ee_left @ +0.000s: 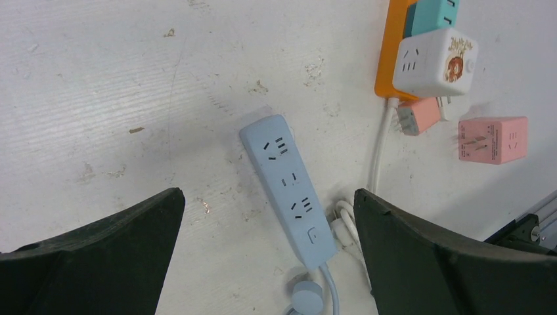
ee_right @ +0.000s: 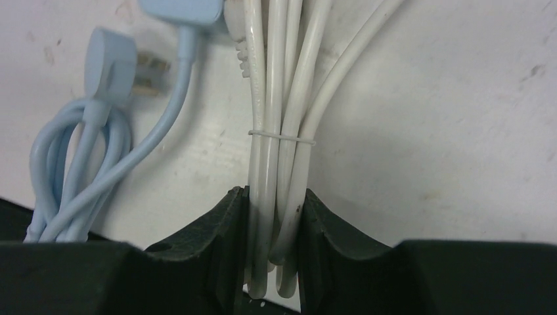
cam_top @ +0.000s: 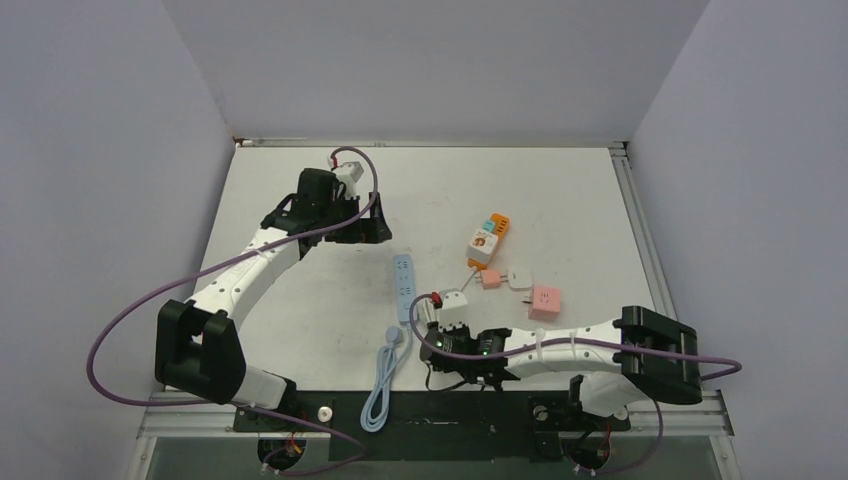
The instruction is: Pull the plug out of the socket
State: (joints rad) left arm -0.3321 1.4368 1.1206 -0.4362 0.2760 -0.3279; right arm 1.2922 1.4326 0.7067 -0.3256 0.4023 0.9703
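The right tool (ee_right: 274, 220) is nearly shut, its two matte black fingers pinching a bundle of smooth white round cables (ee_right: 279, 98) low over the near part of the table (cam_top: 560, 190). The strands are bound by a thin white cable tie (ee_right: 282, 138) just above the fingers. Beside the bundle lies a coil of glossy light blue cord (ee_right: 62, 174), and its flat-headed light blue plug (ee_right: 111, 62) lies loose on the table with its metal pins bare. The left tool (ee_left: 266, 197) hangs spread wide, gripping nothing, above the slim, round-cornered light blue plastic power strip (ee_left: 289, 187), whose three outlets are all free. To that strip's right lies the long orange plastic socket strip (ee_left: 386, 59). A white cube-shaped plug adapter (ee_left: 433, 62) with a round cartoon print and a teal block adapter (ee_left: 430, 14) are seated in it side by side. A white lead runs from the orange strip's end toward the right tool. A small salmon plug block (ee_left: 417, 117), just beside that end, and a pink cube adapter (ee_left: 492, 140) lie loose on the scuffed, speckled white table
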